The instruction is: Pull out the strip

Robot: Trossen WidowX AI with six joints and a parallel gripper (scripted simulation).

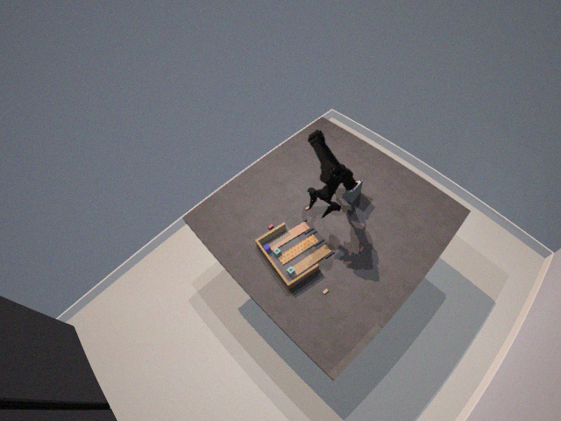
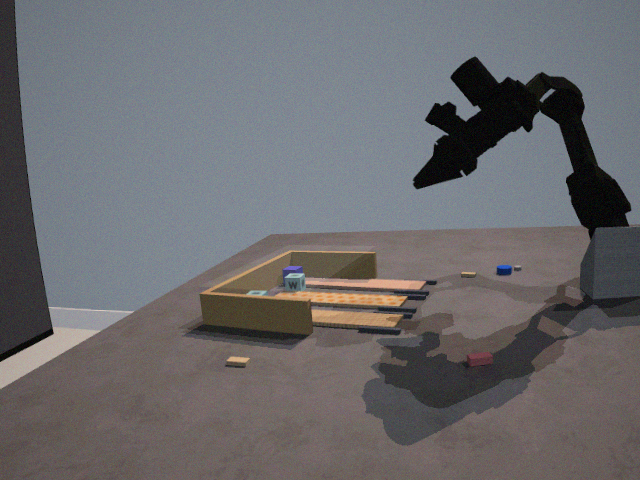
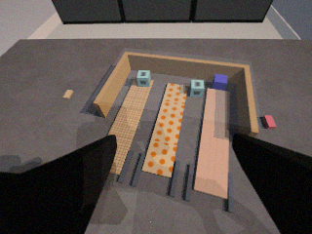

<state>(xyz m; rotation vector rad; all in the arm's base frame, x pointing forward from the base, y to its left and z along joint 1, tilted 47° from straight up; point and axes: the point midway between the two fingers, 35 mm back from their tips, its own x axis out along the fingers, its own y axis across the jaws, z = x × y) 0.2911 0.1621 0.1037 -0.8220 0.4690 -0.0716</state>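
The black arm (image 2: 573, 134) rises from its base at the right edge of the exterior view, bends sharply at the elbow near the upper right, and reaches back toward the left and downward. Its end effector (image 2: 424, 178) hangs high in the air, tilted down to the left, fingers spread wide with nothing between them. In the wrist view the two dark fingers fill the lower left and lower right corners, well apart.
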